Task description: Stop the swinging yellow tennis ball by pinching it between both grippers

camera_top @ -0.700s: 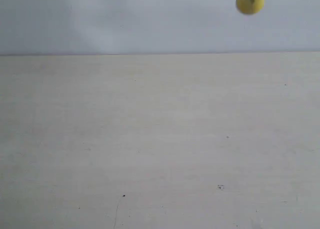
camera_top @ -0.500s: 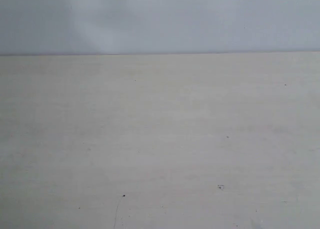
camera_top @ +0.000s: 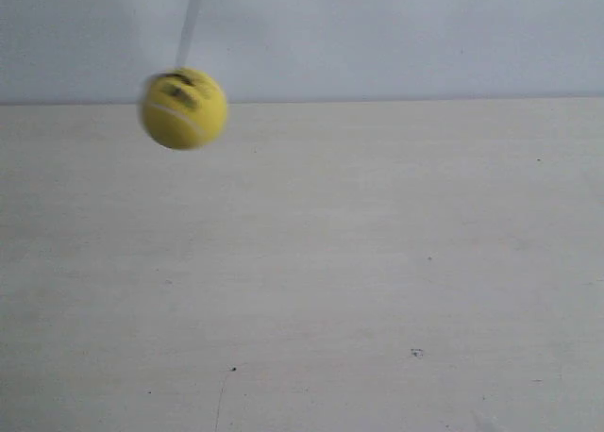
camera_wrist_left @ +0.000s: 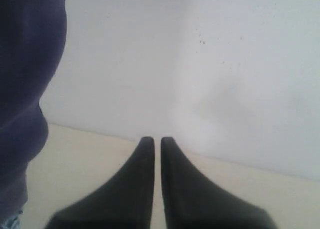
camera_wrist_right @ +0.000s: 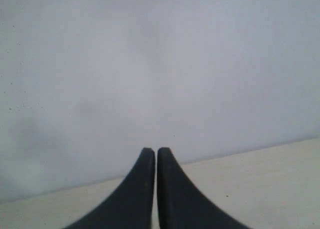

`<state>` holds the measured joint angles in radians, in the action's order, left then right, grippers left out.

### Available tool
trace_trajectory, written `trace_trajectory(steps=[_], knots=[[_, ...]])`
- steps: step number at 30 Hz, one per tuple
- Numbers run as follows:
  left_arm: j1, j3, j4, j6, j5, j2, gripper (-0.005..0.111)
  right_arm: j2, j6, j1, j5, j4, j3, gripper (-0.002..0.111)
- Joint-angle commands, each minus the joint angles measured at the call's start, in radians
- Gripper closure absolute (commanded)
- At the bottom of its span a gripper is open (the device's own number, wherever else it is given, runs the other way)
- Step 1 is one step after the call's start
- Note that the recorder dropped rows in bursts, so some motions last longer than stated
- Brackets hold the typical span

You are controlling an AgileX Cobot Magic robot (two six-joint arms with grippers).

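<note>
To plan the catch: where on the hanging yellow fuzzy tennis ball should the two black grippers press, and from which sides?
Press the yellow fuzzy tennis ball at its widest middle, the shut left gripper and right gripper coming from opposite horizontal sides. It is round and hangs from a thin string above, so off-centre contact would probably slip.

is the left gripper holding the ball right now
No, the left gripper is shut on nothing, and the yellow tennis ball hangs alone from its string in the exterior view.
</note>
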<state>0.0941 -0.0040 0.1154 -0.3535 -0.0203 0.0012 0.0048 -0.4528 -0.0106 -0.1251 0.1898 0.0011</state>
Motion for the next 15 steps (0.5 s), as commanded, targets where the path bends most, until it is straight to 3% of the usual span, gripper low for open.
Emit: trace_trajectory(steps=[1, 8, 15], knots=[[0.001, 0.004, -0.014, -0.065, -0.084, -0.001, 0.102, -0.005, -0.082, 0.001, -0.023, -0.003, -0.001, 0.108], [0.001, 0.004, 0.039, -0.069, -0.218, -0.001, 0.102, -0.005, -0.089, 0.001, -0.148, 0.011, -0.001, 0.108], [0.001, -0.045, 0.205, -0.204, -0.356, 0.000, 0.102, -0.005, -0.091, 0.001, -0.231, 0.034, -0.058, 0.108]])
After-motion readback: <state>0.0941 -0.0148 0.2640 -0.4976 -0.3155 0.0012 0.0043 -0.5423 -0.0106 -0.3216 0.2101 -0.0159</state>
